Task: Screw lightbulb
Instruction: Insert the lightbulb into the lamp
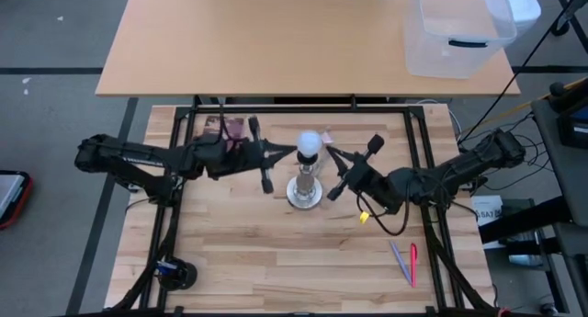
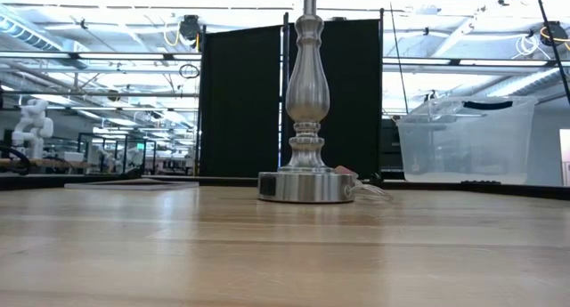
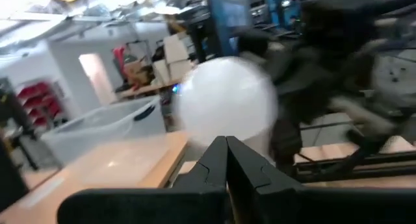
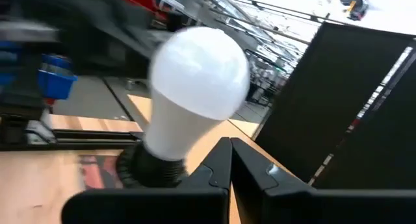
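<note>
With bulb [image 1: 310, 143] seated on lamp [image 1: 304, 190] mid-frame, tightening step seems underway; left gripper [image 1: 290, 152] and right gripper [image 1: 332, 152] pressed together, flanking bulb; next move likely needs 1 opening to grasp.

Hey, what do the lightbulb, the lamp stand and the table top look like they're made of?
Lightbulb: frosted white globe, matte, glass or plastic, can't tell which.
Lamp stand: likely polished metal, silvery with bright reflections.
Table top: light wood, visible plank seams and grain.
</note>
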Controlling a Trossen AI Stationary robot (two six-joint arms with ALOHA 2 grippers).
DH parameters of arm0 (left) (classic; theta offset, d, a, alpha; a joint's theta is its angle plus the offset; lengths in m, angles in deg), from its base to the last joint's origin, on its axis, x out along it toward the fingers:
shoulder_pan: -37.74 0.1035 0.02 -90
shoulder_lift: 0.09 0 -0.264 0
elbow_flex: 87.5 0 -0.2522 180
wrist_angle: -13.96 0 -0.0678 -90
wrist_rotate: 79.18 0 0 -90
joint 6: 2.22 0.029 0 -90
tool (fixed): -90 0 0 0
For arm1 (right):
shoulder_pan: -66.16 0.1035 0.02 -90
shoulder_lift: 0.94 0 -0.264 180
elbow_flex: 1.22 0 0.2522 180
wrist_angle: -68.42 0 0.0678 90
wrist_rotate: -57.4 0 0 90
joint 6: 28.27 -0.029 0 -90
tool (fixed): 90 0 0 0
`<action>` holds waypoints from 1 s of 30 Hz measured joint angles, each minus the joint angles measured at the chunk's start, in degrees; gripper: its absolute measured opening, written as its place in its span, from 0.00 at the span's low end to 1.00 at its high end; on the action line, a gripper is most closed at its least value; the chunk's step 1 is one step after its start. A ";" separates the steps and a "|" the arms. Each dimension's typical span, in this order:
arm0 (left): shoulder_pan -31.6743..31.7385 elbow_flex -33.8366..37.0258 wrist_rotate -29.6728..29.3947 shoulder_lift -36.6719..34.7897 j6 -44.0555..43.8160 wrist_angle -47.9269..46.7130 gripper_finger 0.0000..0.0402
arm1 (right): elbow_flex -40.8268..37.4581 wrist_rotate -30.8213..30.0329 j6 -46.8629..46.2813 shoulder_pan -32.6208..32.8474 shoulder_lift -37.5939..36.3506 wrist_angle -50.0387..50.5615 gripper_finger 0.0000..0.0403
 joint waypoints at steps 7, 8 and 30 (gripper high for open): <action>-2.01 0.00 4.02 1.12 1.53 3.44 0.01 | 0.00 2.91 1.19 -4.28 -0.02 -2.02 0.00; -1.98 0.00 4.50 1.65 1.53 3.71 0.01 | 0.00 4.04 1.12 -4.85 -0.02 -2.45 0.00; 3.43 0.02 4.86 3.42 -0.04 4.33 0.01 | 0.00 10.38 -0.52 -4.94 -0.13 -2.75 0.00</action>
